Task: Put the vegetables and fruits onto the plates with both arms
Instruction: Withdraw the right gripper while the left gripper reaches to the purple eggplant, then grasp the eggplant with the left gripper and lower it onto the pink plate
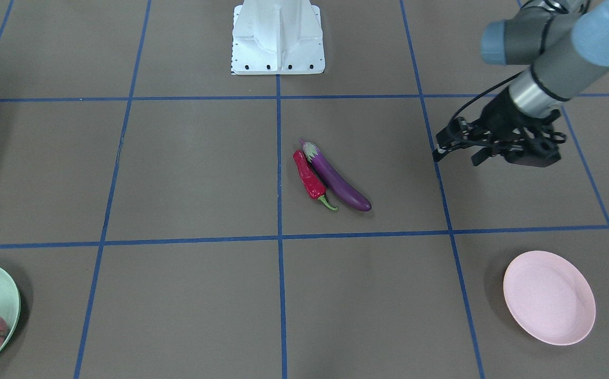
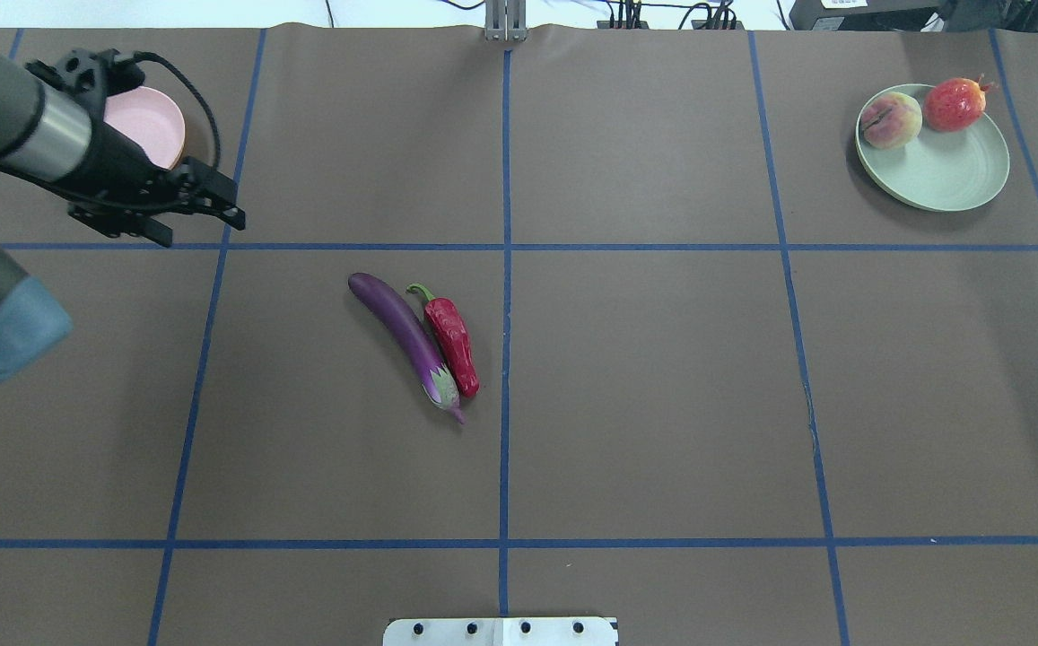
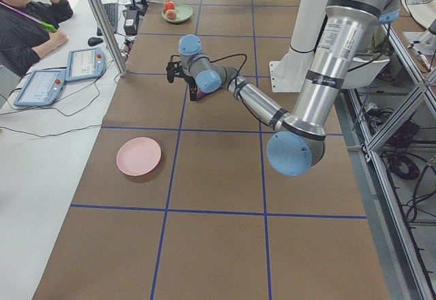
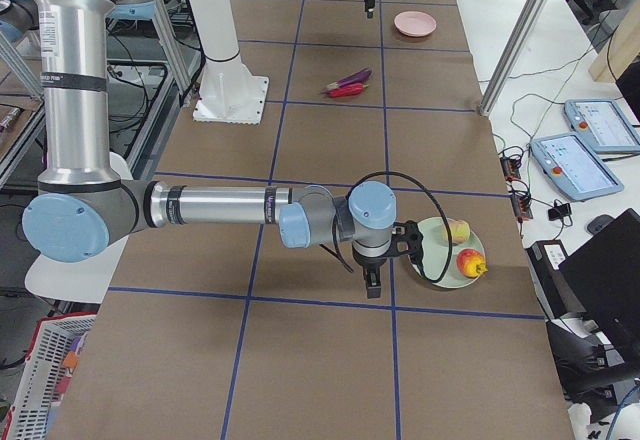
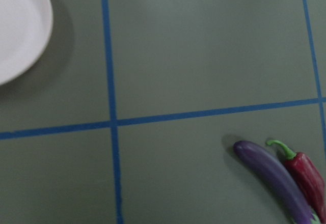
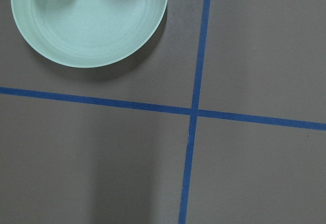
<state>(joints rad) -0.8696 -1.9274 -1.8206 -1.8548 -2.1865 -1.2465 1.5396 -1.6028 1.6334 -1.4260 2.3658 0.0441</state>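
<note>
Being held open and empty above the table (image 2: 662, 404), the left gripper (image 2: 200, 224) is seemingly being readied for the veggie step, so a reach toward 4 o'clock overhead, where eggplant (image 2: 402, 336) and chili (image 2: 452, 336) are lying touching, is being called for next (right gripper (image 4: 372, 282): can't tell).

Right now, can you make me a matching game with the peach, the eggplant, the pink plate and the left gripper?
Things:
1. peach
2. eggplant
3. pink plate
4. left gripper

States:
A. open, holding nothing
B. nothing on it
C. on the green plate
D. lying beside the chili

Pairs: 1-C, 2-D, 3-B, 4-A
</note>
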